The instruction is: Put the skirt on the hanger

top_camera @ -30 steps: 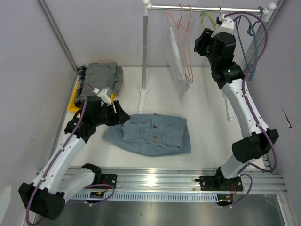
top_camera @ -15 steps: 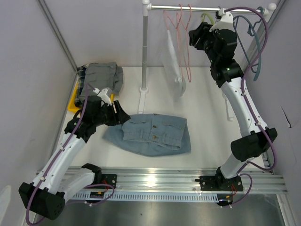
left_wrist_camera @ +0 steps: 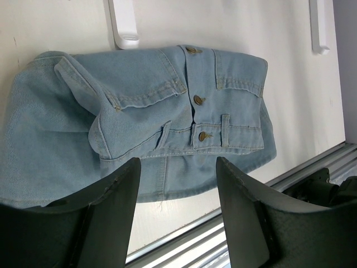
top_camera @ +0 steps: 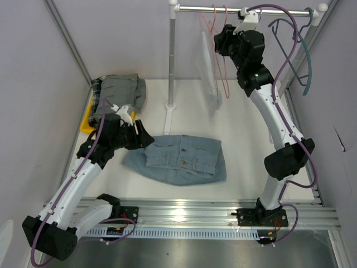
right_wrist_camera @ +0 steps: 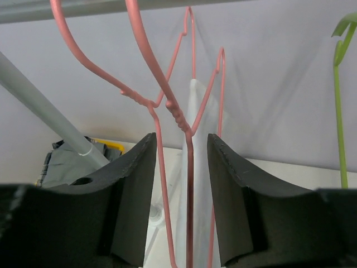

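The denim skirt (top_camera: 181,159) lies flat on the table (top_camera: 245,139), towards the near edge, its buttoned front facing up and none of it lifted. The left end effector (left_wrist_camera: 177,164) hovers well above the skirt's left side. Its fingers (left_wrist_camera: 111,206) are spread wide with nothing between them; from the wrist view the waistband and brass buttons show through the gap, a little way beyond the tips.

Up at the back, the right arm reaches to the metal rail (top_camera: 245,9), where two pink wire hangers (right_wrist_camera: 167,106) hook on. The right end effector (right_wrist_camera: 182,142) is level with their twisted necks. Its jaws stand apart, the wires showing in the gap between them with space on either side, so it is open and gripping nothing. Something white (top_camera: 211,72) hangs down from one pink hanger. A green hanger (right_wrist_camera: 337,84) and a teal one (top_camera: 305,61) are further right along the rail.

At the far left, folded grey clothes (top_camera: 120,92) rest on a yellow tray (top_camera: 86,124), well apart from the skirt.
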Available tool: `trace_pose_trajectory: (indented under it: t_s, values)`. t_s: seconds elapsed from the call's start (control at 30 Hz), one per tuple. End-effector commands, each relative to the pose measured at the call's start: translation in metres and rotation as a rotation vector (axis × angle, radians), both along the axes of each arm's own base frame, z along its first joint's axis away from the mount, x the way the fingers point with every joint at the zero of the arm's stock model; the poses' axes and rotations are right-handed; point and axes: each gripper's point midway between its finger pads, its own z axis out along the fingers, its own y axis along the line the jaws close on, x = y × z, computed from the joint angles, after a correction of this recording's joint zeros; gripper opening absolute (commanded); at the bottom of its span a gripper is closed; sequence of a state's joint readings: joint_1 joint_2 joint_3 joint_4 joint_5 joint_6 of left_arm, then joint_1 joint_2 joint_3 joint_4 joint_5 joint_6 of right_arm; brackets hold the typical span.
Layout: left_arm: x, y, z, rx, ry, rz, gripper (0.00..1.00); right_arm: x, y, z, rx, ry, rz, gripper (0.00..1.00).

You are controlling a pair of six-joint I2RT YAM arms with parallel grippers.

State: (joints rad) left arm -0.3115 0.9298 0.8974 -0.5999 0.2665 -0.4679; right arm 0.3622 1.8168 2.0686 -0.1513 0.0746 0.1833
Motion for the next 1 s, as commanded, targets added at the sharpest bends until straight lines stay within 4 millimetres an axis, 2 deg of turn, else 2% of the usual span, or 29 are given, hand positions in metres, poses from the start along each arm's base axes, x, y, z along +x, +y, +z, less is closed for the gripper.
trace_pose_trajectory:
  t_s: [0.0, 0.03, 0.07, 0.1, 0.13, 0.17, 0.2, 0.4, 0.57, 0.73, 0.97]
  values:
    - [0.002, 0.001, 0.003, 0.010, -0.018, -0.018, 0.62, 0.006, -0.002, 0.026, -0.019, -0.089, -0.045, 0.44]
    - [0.001, 0.001, 0.002, 0.014, -0.012, -0.019, 0.62, 0.014, -0.002, 0.018, -0.033, -0.075, -0.064, 0.42]
    - [0.001, 0.002, 0.002, 0.016, -0.013, -0.019, 0.62, 0.016, -0.001, 0.019, -0.051, -0.084, -0.070, 0.38]
    - [0.001, 0.002, 0.000, 0.020, -0.012, -0.017, 0.62, 0.015, 0.000, 0.027, -0.054, -0.101, -0.074, 0.31]
    - [0.000, 0.003, 0.001, 0.020, -0.012, -0.017, 0.62, 0.021, 0.003, 0.021, -0.064, -0.097, -0.072, 0.29]
    - [-0.001, 0.003, -0.001, 0.024, -0.010, -0.016, 0.62, 0.020, 0.004, 0.023, -0.083, -0.107, -0.075, 0.26]
    - [-0.001, 0.003, 0.000, 0.024, -0.013, -0.016, 0.62, 0.021, 0.005, 0.024, -0.095, -0.113, -0.080, 0.19]
    - [-0.001, 0.004, -0.004, 0.031, -0.009, -0.015, 0.62, 0.010, -0.001, 0.045, -0.140, -0.181, -0.123, 0.00]
    - [-0.001, 0.003, -0.005, 0.025, -0.006, -0.017, 0.61, -0.004, -0.010, 0.060, -0.148, -0.219, -0.135, 0.00]
    - [-0.002, 0.003, -0.005, 0.024, -0.008, -0.023, 0.62, -0.013, -0.031, 0.073, -0.129, -0.230, -0.190, 0.00]
    - [-0.002, 0.002, -0.004, 0.018, -0.018, -0.030, 0.63, -0.035, -0.044, 0.081, -0.104, -0.220, -0.174, 0.00]
